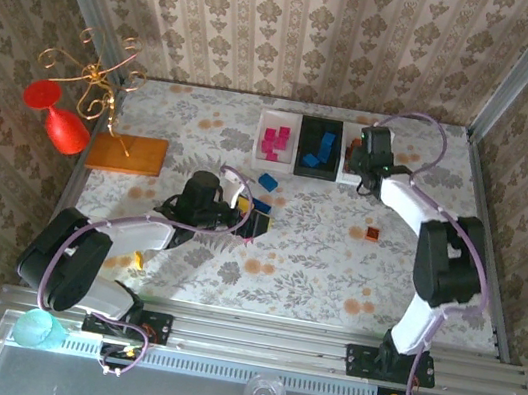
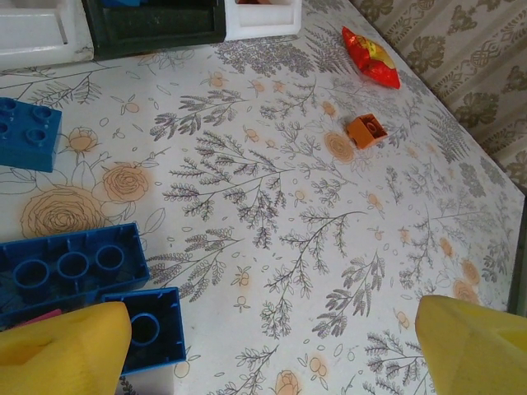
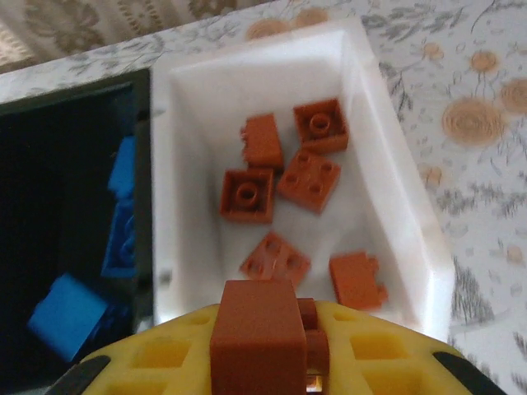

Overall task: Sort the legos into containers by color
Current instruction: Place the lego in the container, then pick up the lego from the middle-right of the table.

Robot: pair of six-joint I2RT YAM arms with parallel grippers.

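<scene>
floral-patterned table (image 1: pixel 315 257), papered walls (image 1: pixel 272 27) around. containers at the far edge, in a row: left white tray (image 1: pixel 269 119) with pink legos (image 1: pixel 275 142); black tray (image 1: pixel 315 173) with blue legos (image 1: pixel 323 147); right white tray (image 3: pixel 387 189) with six orange-brown legos (image 3: pixel 309 177). right gripper (image 3: pixel 268 366): jaws closed on an orange-brown brick (image 3: pixel 254 329), above that tray's near wall. left gripper (image 2: pixel 268 350): jaws wide, low over the cloth, beside loose blue bricks (image 2: pixel 70 267). one orange brick (image 2: pixel 366 130) and a snack packet (image 2: pixel 370 58) lie apart on the cloth.

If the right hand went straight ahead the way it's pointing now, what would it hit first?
Probably the orange-brown bricks lying in the white tray, right ahead of the right hand and its held brick; depth is unclear.
</scene>
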